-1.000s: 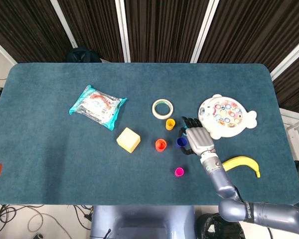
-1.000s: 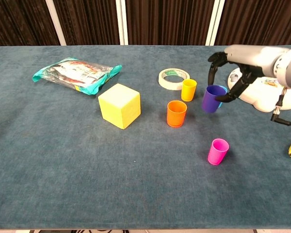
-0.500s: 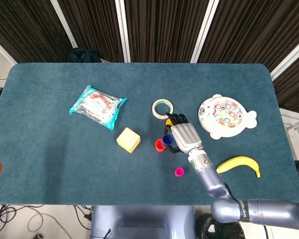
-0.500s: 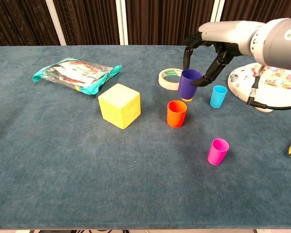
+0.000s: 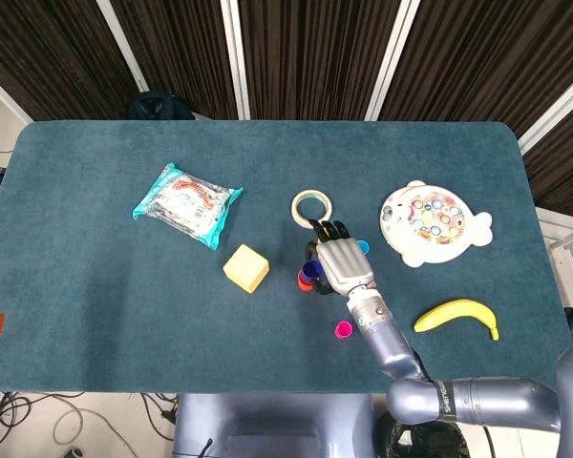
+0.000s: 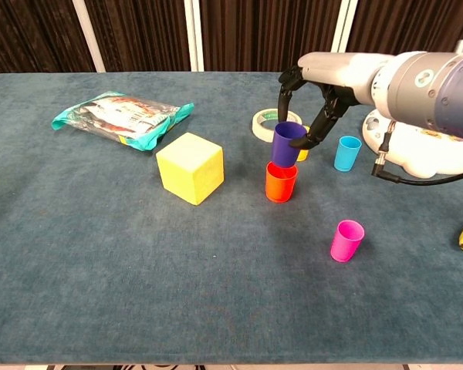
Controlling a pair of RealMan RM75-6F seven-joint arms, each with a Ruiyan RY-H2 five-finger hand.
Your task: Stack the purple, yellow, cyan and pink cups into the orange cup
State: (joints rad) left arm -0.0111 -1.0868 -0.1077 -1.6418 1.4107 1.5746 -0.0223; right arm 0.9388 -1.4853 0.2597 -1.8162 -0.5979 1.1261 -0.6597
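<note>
One cup is in play: the right hand (image 6: 309, 104) grips the purple cup (image 6: 287, 144) just above the orange cup (image 6: 281, 181), mid-table. Best to centre it, lower straight, then release gently.

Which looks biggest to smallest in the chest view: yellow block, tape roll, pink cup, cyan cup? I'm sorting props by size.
1. yellow block, clearly largest.
2. tape roll, partly hidden behind the purple cup held by the right hand.
3. pink cup and cyan cup look alike; pink sits nearer the camera, so no ranking.
</note>
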